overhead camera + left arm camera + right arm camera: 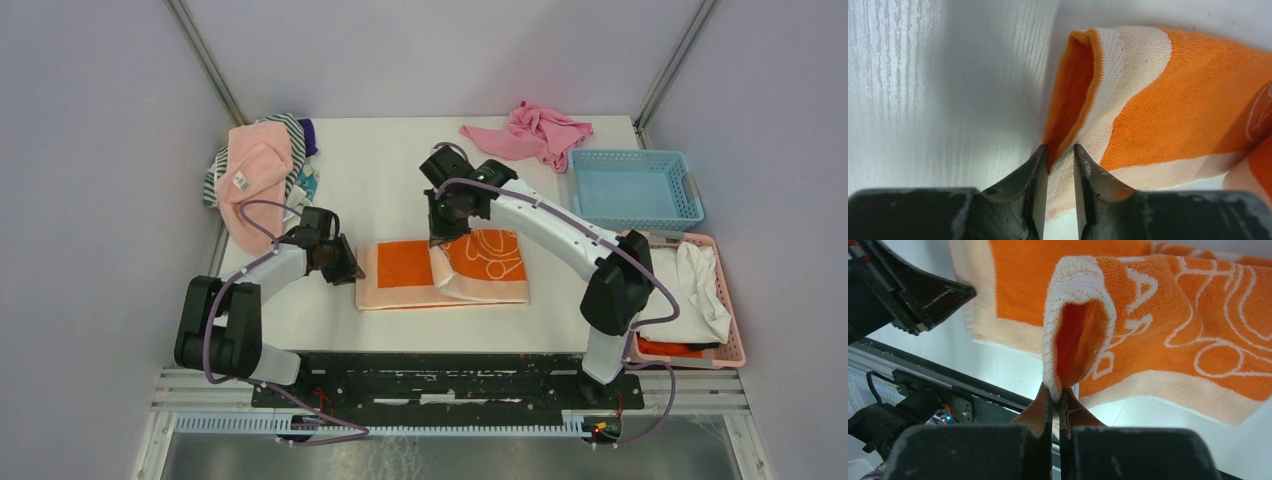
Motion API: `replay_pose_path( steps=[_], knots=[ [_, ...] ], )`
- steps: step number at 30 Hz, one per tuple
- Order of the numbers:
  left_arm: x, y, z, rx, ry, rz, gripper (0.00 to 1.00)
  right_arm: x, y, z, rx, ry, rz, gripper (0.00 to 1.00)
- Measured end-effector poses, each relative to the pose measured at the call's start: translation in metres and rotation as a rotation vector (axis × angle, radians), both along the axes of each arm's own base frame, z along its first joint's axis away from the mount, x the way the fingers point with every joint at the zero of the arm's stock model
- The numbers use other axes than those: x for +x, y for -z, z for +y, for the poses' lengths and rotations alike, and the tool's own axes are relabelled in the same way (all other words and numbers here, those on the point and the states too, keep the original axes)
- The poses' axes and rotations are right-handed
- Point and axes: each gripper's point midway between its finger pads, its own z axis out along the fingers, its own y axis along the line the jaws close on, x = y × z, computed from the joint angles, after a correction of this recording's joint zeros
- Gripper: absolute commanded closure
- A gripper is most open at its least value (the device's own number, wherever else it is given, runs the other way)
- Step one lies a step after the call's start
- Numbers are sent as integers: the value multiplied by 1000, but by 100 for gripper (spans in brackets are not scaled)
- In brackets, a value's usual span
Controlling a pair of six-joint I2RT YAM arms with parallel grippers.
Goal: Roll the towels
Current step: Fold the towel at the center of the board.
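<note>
Orange towel lies flat at lower centre of the top view on the white table, between the two arms, with its right part doubled over so the white line pattern faces up. Right gripper is closed tight, pinching a raised fold of that towel near its middle, with the loop of cloth standing up above the tips. Left gripper sits at the towel's left short edge. Its jaws stand a narrow gap apart with the hem between them, and I cannot tell if the cloth is actually pinched. Pale pink towel waits on the cloth pile at upper left, well apart and not rolled. To do this step well, the left claw likely needs a full bite on both layers of the hem before any lift. Then keep both claws level so the edge stays straight, turn the cloth over itself tightly, and keep light tension between the two grips. Risk: a one-layer grab would make a skewed, loose roll, or drag the towel toward the table's near edge.
</note>
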Motion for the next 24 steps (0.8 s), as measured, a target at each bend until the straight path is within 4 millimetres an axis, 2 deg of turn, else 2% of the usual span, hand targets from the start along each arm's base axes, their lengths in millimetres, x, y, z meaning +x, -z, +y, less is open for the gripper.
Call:
replay_pose_path(
  steps=[5,9,12,18,24],
  knots=[
    [1,1,-2,-2,6,-3,77,-9,11,44,37,-51,21,97],
    [-1,3,-5,0,15,0,78,-16,23,67,46,-68,35,96],
    [-1,4,-6,0,20,-1,79,-18,32,78,48,-68,41,94],
    [-2,5,-8,2,27,-2,79,-5,44,100,70,-54,39,93],
    [-2,4,-9,2,32,-5,79,1,64,111,72,-40,56,90]
  ],
)
